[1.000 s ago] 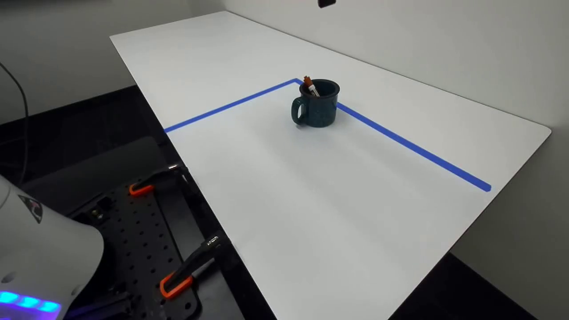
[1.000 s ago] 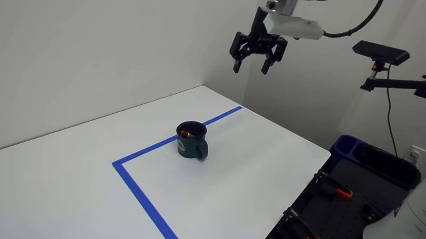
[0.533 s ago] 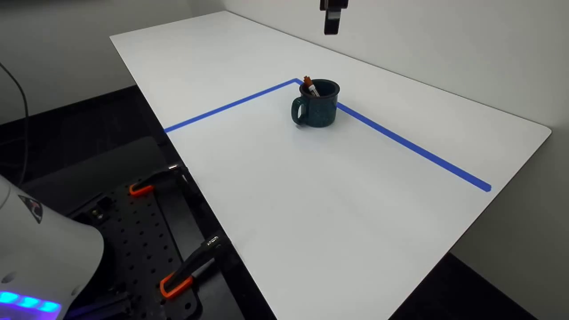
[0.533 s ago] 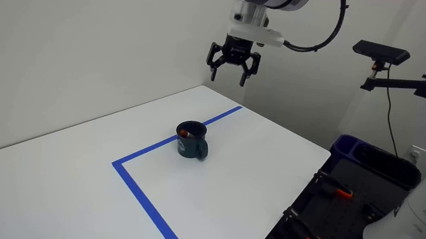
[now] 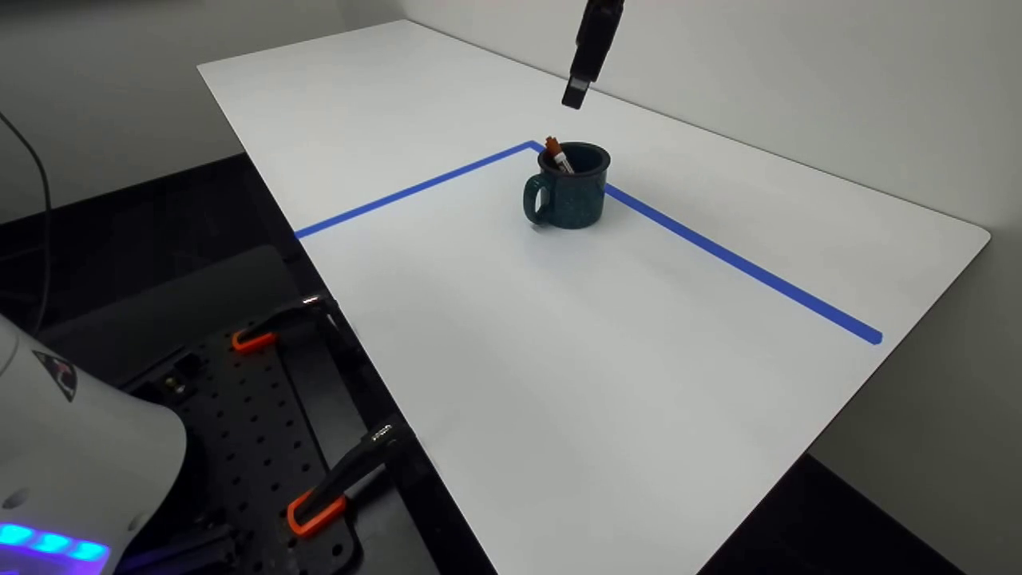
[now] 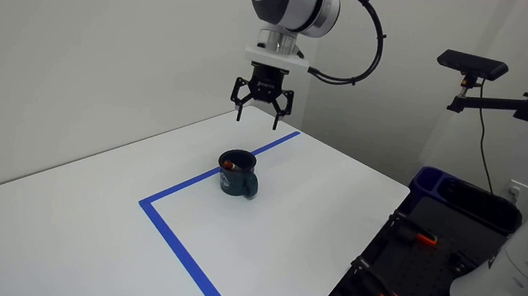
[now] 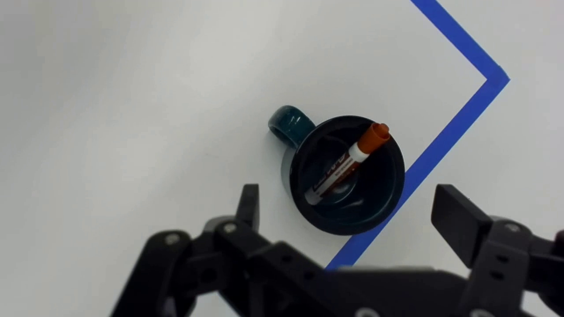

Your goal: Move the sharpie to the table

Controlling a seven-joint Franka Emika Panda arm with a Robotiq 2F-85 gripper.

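The sharpie, an orange-capped marker with a white and brown barrel, leans inside the dark teal mug, cap up at the rim. The sharpie shows in the wrist view (image 7: 339, 169) and in both exterior views (image 5: 556, 153) (image 6: 228, 165). The mug (image 5: 576, 204) stands upright on the white table (image 5: 519, 359); it also shows in the wrist view (image 7: 292, 125). My gripper (image 6: 256, 124) is open and empty, above the mug and apart from it. In the wrist view my gripper's fingertips (image 7: 346, 193) stand wide on either side of the mug's near half.
Blue tape (image 5: 742, 267) runs along the table beside the mug and turns a corner (image 6: 145, 202). A wall (image 6: 107, 53) rises behind the table. Clamps with orange handles (image 5: 315, 515) sit at the robot's edge of the table. A camera on an arm (image 6: 472, 65) stands beyond.
My gripper has come down and moved left in an exterior view, closer to the mug, and has straightened to point down. It stays open. The mug and sharpie have not moved.
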